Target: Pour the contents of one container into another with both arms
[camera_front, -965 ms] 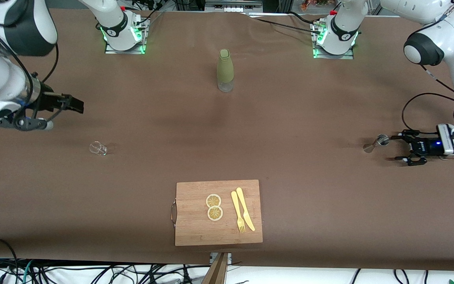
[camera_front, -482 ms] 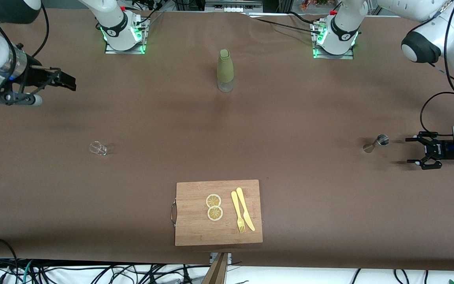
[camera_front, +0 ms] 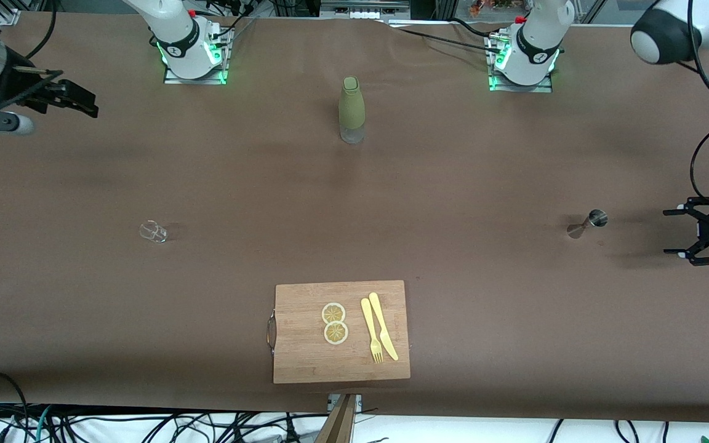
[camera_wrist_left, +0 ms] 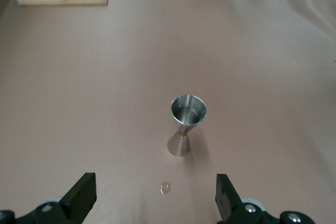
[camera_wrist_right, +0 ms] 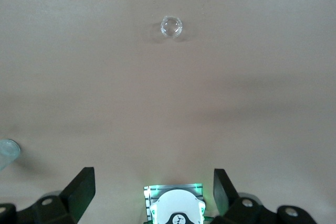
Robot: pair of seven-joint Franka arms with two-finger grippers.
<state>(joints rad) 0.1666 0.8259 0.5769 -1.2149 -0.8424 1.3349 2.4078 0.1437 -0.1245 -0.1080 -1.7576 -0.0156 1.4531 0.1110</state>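
Observation:
A steel jigger [camera_front: 587,223] [camera_wrist_left: 188,124] stands upright on the brown table toward the left arm's end. My left gripper [camera_front: 669,232] [camera_wrist_left: 156,198] is raised beside it, open, a clear gap away, and holds nothing. A small clear glass [camera_front: 152,231] [camera_wrist_right: 171,26] stands toward the right arm's end. My right gripper [camera_front: 80,101] [camera_wrist_right: 152,190] hangs open and empty over the table's edge at that end, well away from the glass. A green bottle [camera_front: 351,111] stands between the two arm bases.
A wooden cutting board [camera_front: 305,357] lies near the front edge, with two lemon slices [camera_front: 334,323] and a yellow fork and knife [camera_front: 379,334] on it. A tiny drop [camera_wrist_left: 166,187] sits on the table between the jigger and my left gripper.
My left gripper has drawn back from the jigger toward its end of the table. My right gripper has risen and pulled away from the glass toward its own end. Both stayed open.

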